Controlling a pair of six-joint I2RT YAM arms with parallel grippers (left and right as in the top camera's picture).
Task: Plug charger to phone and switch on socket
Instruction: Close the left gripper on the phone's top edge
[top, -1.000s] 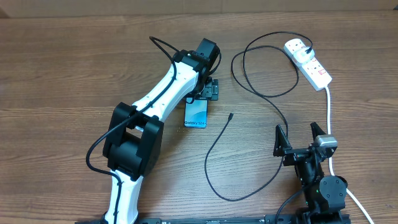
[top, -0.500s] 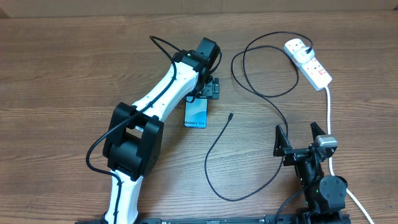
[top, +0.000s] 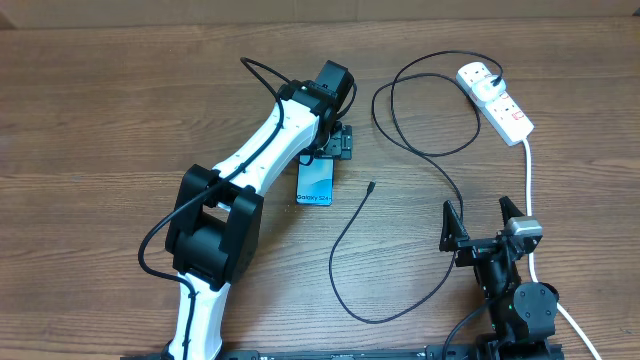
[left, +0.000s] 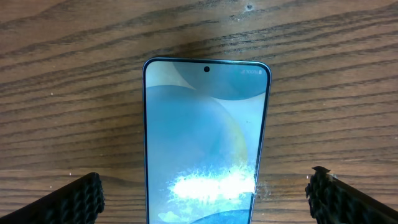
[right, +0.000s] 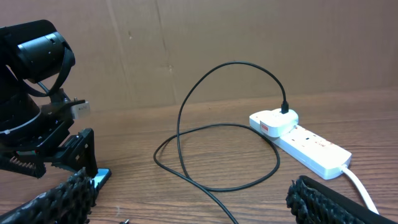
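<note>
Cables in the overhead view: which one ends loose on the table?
The thin black charger; its tiny connector lies free right of the phone. The thick white cord runs from the socket out of frame.

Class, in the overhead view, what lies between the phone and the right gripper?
The charger: its loose black cable crosses there, connector end unplugged. The overhead view shows it.
</note>
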